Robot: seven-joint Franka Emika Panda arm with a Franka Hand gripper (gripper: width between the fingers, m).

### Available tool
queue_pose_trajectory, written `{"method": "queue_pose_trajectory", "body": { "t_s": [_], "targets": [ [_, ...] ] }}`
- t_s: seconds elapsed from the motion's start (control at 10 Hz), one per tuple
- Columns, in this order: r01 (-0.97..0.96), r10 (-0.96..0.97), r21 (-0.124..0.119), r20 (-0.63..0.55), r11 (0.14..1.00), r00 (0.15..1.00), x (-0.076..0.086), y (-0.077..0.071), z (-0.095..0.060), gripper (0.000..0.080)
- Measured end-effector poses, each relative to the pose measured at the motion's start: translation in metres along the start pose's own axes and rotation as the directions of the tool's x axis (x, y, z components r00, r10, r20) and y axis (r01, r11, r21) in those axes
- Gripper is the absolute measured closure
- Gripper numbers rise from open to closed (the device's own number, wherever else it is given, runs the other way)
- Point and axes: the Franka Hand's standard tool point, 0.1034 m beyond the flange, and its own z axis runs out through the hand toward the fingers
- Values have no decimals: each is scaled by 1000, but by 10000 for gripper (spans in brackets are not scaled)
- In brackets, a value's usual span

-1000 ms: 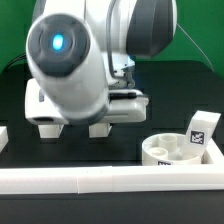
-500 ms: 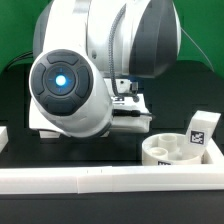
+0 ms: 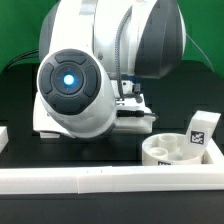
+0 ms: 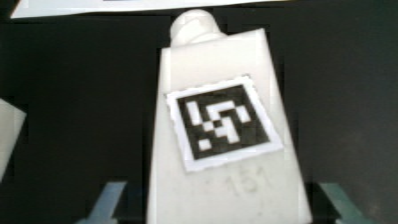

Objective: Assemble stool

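Observation:
In the wrist view a white blocky stool leg (image 4: 217, 110) with a black-and-white square tag lies lengthwise on the black table. My gripper (image 4: 221, 205) is closed on the leg's near end, with one fingertip (image 4: 114, 200) on each side. In the exterior view the arm's body hides the gripper and this leg. The round white seat (image 3: 166, 151) with sockets sits at the exterior view's lower right. Another tagged leg (image 3: 203, 130) stands in it.
A long white border rail (image 3: 100, 181) runs along the front. A white piece (image 3: 3, 137) shows at the exterior view's left edge. In the wrist view a flat white edge (image 4: 80, 6) lies beyond the leg, and another white part (image 4: 9, 125) lies beside it.
The arm has tilted a little. The seat and the standing leg have not moved.

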Motion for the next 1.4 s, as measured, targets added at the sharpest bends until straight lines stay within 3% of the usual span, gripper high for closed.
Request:
{"method": "queue_pose_trajectory", "body": {
  "t_s": [0.4,0.7,0.9,1.0,1.1,1.2,1.3,1.4],
  "targets": [
    [16,-16,-19,-22,1000,1000,-5,-7,-12,475],
    [44,-44,-18,-43,999,998,-37,-23,-51,475],
    [65,-66,-13,-65,998,996,-48,-25,-68,475],
    [59,-59,1,-61,998,996,-46,-22,-64,475],
    [56,-56,-1,-58,998,997,-45,-20,-63,475],
    [55,-54,19,-59,998,997,-45,-20,-63,475],
    [54,-49,82,-63,995,997,-43,-18,-64,475],
    [73,-58,205,-77,976,995,-40,-17,-66,475]
  ]
}}
